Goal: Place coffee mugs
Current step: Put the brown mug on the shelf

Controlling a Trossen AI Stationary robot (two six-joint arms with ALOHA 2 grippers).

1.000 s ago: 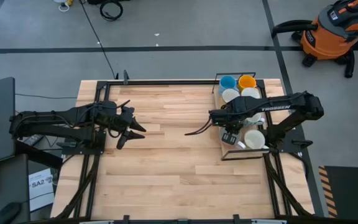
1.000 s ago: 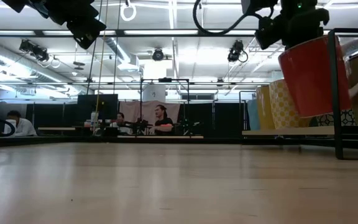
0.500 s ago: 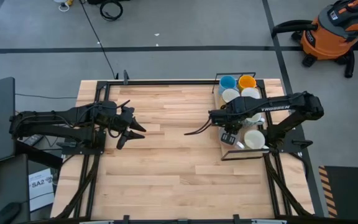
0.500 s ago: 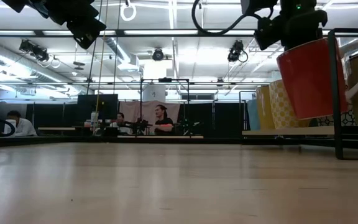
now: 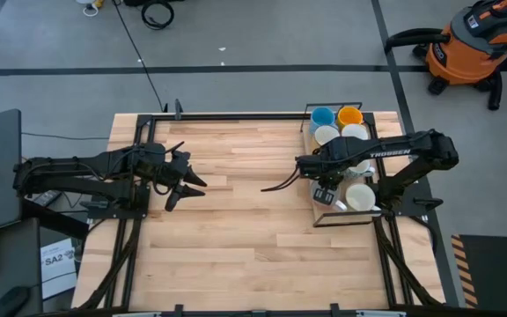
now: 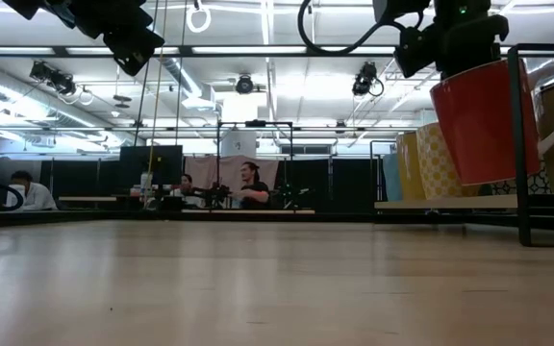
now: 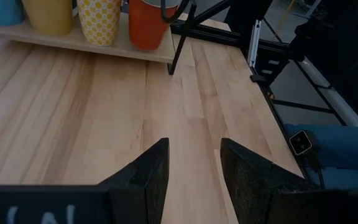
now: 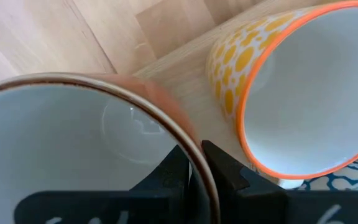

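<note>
My right gripper point(image 6: 455, 60) hangs over the wooden board point(image 6: 431, 204) at the table's right side, shut on a red-orange mug point(image 6: 479, 120) with a white inside point(image 8: 73, 143). Beside it on the board stand a yellow-dotted mug point(image 8: 291, 93), a light blue mug point(image 5: 322, 116), an orange-yellow mug point(image 5: 350, 115) and white mugs point(image 5: 360, 196). Over the table's left part my left gripper point(image 7: 194, 149) stands open above bare wood, with nothing between its fingers. My right gripper pinches the red-orange mug's rim point(image 8: 194, 158), one finger point(image 8: 176, 169) inside the cup and the other point(image 8: 225, 169) outside against the wall. The fingers come from above, pointing down. The mug hangs mouth up, slightly tilted, lifted clear of the board.
A black metal frame point(image 6: 519, 144) stands around the board, with a post close in front of the lifted mug. Bare wooden table point(image 5: 245, 211) lies between the two arms. People sit in the room beyond the table point(image 6: 248, 187).
</note>
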